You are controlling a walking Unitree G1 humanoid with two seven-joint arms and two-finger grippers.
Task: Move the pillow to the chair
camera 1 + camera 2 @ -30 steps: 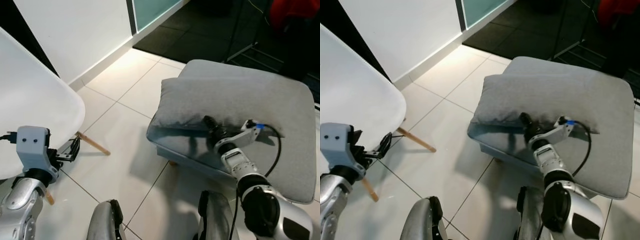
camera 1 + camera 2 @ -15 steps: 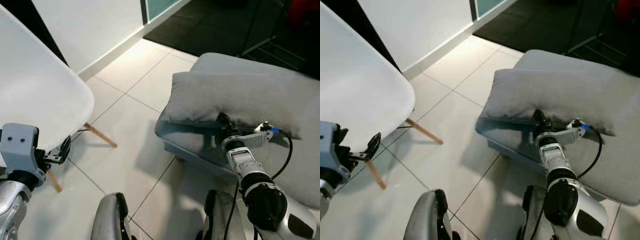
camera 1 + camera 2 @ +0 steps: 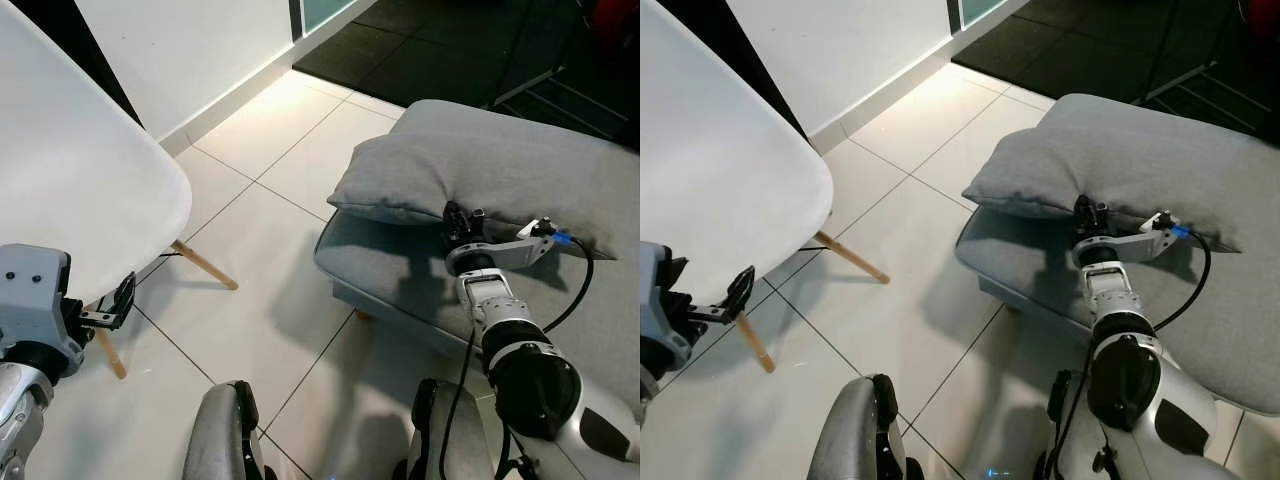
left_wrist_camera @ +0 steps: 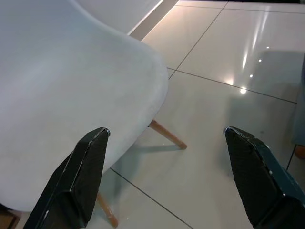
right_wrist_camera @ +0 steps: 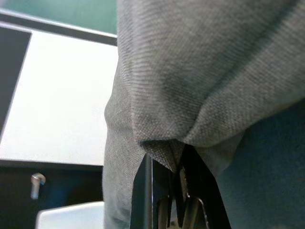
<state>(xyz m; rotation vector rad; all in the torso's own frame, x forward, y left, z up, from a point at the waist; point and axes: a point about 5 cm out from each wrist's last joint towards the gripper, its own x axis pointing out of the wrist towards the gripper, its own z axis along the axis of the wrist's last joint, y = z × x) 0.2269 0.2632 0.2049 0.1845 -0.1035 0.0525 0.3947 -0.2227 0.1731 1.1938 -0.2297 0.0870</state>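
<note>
Nearest, the left end effector (image 4: 162, 176) is held low with fingers spread wide, just beside the white chair (image 3: 70, 190) above the tiled floor (image 3: 250, 300). Farther on, the right end effector (image 3: 458, 218) is pinched on the near edge of the grey pillow (image 3: 480, 175). The pillow lies on the grey ottoman (image 3: 400, 270), long axis running left to right, its near edge raised more than a second ago.

Two silver, jointed arms; the right arm (image 3: 520, 350) trails a looping black cable (blue-tipped connector), the left arm (image 3: 20, 400) carries a grey boxy wrist housing.
</note>
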